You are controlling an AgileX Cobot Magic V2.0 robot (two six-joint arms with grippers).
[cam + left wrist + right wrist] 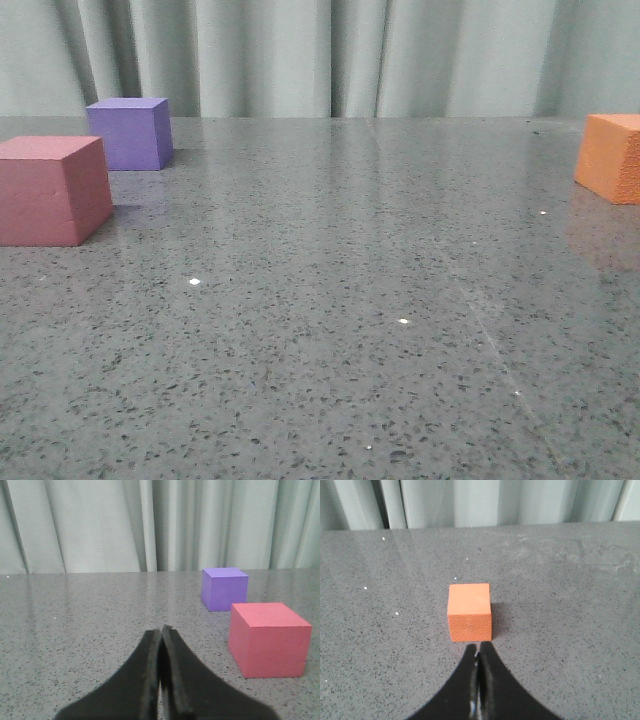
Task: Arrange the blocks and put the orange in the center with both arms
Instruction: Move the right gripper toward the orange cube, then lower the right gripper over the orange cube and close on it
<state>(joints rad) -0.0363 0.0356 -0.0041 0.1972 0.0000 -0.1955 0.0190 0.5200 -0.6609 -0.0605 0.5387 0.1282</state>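
In the front view the grey speckled table [330, 300] fills most of the frame, with a pale pleated curtain [330, 55] across the top. At the left edge sits the pinkish-red cube [52, 190], its left side cut off by the frame. Just behind it, in the upper left, stands the purple cube [130, 133]; the two are close, but whether they touch cannot be told from here. At the far right edge the orange cube [610, 157] is only partly shown, its right portion lost beyond the frame. It stands well apart from the other two, with the middle of the table between them. Neither arm appears in this view.

In the left wrist view the left gripper [161, 629] rises from the lower centre, its two black fingers pressed together at the tips with nothing between them; its base is cut off by the lower edge. The purple cube [224, 588] sits in the right middle and the pinkish-red cube [267, 639] at the lower right, no gap showing between them here.

In the right wrist view the right gripper [479, 655] is likewise closed, tips meeting and empty. The orange cube [469, 611] lies at the frame's centre, just beyond the fingertips; whether they touch it is hard to make out.
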